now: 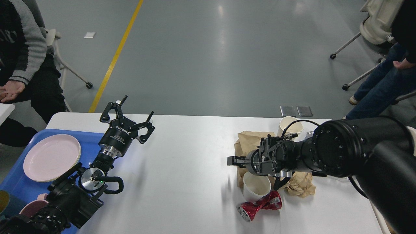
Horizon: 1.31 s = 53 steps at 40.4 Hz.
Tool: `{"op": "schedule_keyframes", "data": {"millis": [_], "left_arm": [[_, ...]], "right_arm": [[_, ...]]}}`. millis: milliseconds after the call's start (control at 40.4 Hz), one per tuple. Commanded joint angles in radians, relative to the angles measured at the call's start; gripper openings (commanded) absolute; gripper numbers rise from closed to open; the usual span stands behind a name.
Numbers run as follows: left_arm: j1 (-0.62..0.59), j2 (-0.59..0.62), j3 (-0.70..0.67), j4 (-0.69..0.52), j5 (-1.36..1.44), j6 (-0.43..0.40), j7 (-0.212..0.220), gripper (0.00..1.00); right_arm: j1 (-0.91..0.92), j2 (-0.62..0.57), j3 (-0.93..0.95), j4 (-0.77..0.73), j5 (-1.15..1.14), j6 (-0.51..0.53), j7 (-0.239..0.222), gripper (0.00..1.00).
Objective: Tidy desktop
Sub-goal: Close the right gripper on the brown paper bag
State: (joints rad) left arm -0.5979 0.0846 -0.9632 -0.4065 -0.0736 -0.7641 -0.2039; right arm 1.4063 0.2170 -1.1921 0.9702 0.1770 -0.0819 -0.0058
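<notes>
Rubbish sits clustered on the right half of the desktop (195, 169), and that side decides which arm is the better placed: the right gripper (235, 161) hangs directly over the heap, while the left gripper (130, 112) is well apart from it, above the blue tray (14, 175) at the table's left edge. Under and just beside the right gripper stands a white paper cup (256, 187), mouth up; a crushed red can (260, 206) lies nearer the robot, touching or almost touching that cup, its long axis running roughly left to right. Crumpled brown paper (300, 185) and a brown paper bag (248, 141) crowd the same spot, with a second white cup (289, 126) farther back. The right gripper points leftward and is seen dark and side-on, so I cannot tell how far its fingers are parted or whether they hold anything. The left fingers are spread wide and empty. A pink plate (52, 157) rests in the tray. Any grasp probably has to thread between cup, can and paper.
</notes>
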Motion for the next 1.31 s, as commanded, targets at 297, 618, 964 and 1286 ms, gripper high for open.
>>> {"op": "schedule_keyframes", "data": {"millis": [297,618,964,1286], "left_arm": [[0.001,0.000,0.000,0.001,0.000,0.000,0.000,0.97],[0.000,0.000,0.001,0.001,0.000,0.000,0.000,0.97],[0.000,0.001,0.000,0.000,0.000,0.000,0.000,0.97],[0.001,0.000,0.001,0.001,0.000,0.000,0.000,0.97]], "right_arm": [[-0.027,0.007,-0.020,0.028,-0.028,-0.015,-0.013,0.46],[-0.027,0.007,-0.050,0.042,-0.028,-0.019,-0.016,0.00],[0.055,0.016,-0.047,0.137,-0.027,-0.039,-0.003,0.00],[0.281,0.010,0.048,0.344,-0.028,-0.030,0.043,0.00]]}}
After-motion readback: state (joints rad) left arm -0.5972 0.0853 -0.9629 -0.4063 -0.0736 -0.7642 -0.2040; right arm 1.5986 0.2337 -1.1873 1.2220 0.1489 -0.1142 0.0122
